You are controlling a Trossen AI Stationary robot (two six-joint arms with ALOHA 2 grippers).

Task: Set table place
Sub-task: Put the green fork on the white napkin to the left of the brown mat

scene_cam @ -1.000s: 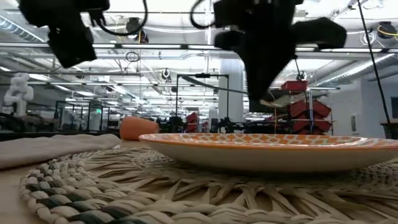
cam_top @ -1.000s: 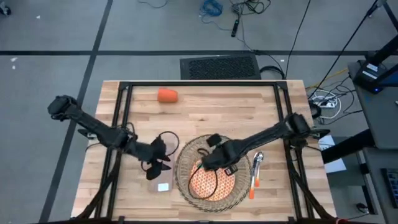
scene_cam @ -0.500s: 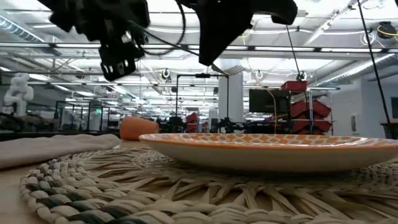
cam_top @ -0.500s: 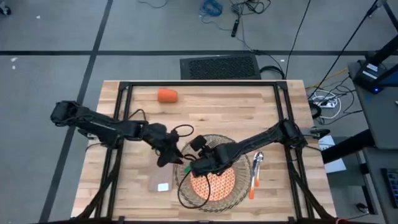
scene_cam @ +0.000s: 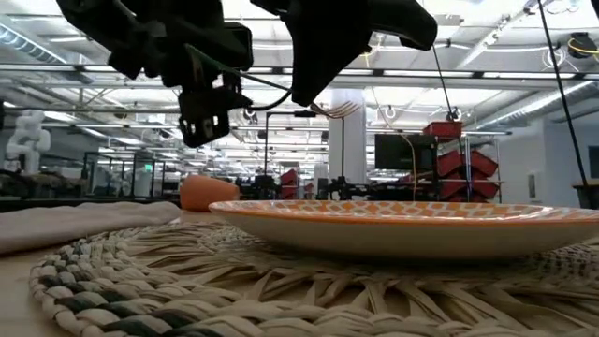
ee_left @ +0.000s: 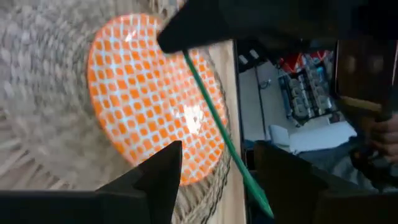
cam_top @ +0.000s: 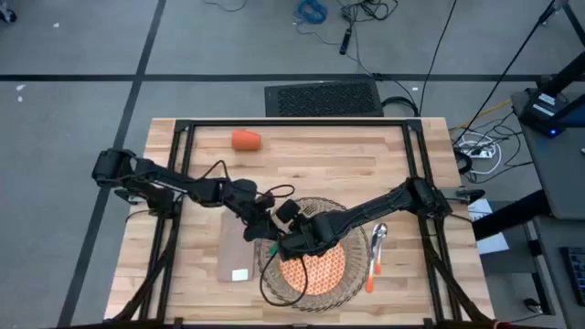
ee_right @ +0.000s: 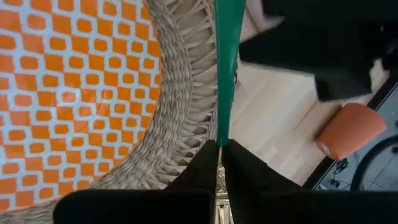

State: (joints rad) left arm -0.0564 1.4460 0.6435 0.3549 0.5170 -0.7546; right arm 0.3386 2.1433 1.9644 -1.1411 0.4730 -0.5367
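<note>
Two grippers meet above your woven wicker placemat (cam_top: 274,279); right gripper (ee_right: 219,163) pinches a slim green-handled fork (ee_right: 225,68) (tines show in the low view); left gripper (ee_left: 214,165) gapes beside it over the glossy orange-checked plate (ee_left: 143,99).

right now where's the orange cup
In the high view the cup lies on its side near the table's far edge, left of centre, well apart from the placemat and both arms.

On the worktop (cam_top: 311,160) we see the placemat (cam_top: 274,228) near the front edge, the plate (cam_top: 320,272) lying on it. The napkin (cam_top: 234,254) lies just left of the placemat, the cutlery (cam_top: 375,251) just right of it. The cup (cam_top: 245,140) lies well behind, toward the back left.
</note>
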